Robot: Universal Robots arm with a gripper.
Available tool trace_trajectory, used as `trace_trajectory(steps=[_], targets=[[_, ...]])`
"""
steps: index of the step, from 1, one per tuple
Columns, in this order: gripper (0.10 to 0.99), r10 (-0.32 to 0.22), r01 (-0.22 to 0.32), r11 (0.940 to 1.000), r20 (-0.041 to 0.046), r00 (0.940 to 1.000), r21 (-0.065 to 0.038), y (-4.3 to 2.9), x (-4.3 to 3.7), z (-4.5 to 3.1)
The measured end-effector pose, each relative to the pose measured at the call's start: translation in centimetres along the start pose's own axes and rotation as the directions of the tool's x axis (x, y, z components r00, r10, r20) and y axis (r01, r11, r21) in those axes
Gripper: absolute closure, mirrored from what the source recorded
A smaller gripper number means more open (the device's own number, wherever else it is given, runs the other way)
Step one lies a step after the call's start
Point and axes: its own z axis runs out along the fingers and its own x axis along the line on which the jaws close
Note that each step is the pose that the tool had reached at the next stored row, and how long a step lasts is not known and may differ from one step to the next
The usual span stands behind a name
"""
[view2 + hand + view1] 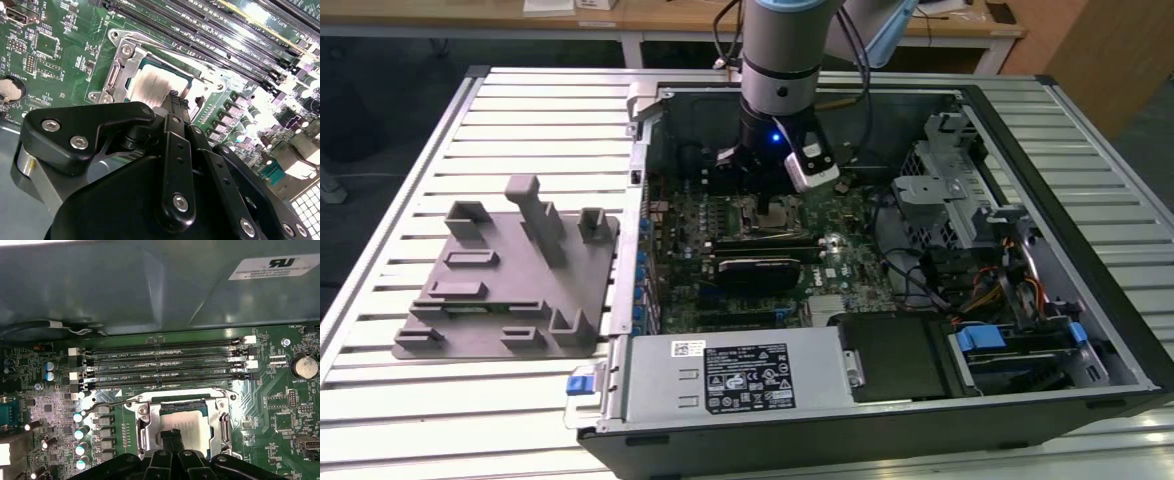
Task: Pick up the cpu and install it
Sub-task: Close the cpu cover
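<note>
cpu [152,86] lies flat in the socket [116,75] on the motherboard, metal plate up. It is square, so it has no long axis, and its edges line up with the socket frame. It looks light, stiff, slick on top and fragile beneath, so it is best held by opposite edges. The end effector [175,98] sits over one edge, fingertips drawn together with nothing between them

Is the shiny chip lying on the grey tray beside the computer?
No, in the first wrist view the cpu lies inside the metal socket frame on the green board, close to the gripper.
</note>
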Motion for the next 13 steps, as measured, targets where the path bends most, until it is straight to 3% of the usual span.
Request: trace_trajectory(steps=[5, 10, 13], targets=[[0.98, 0.0, 0.0, 1.0, -0.0002, 1.0, -0.004, -0.06, 0.22, 0.2], [0.98, -0.001, 0.001, 0.9998, -0.0014, 1.0, -0.019, -0.22, 0.52, 0.35], [0.98, -0.002, 0.001, 0.9998, -0.0014, 1.0, -0.019, -0.22, 0.53, 0.36]])
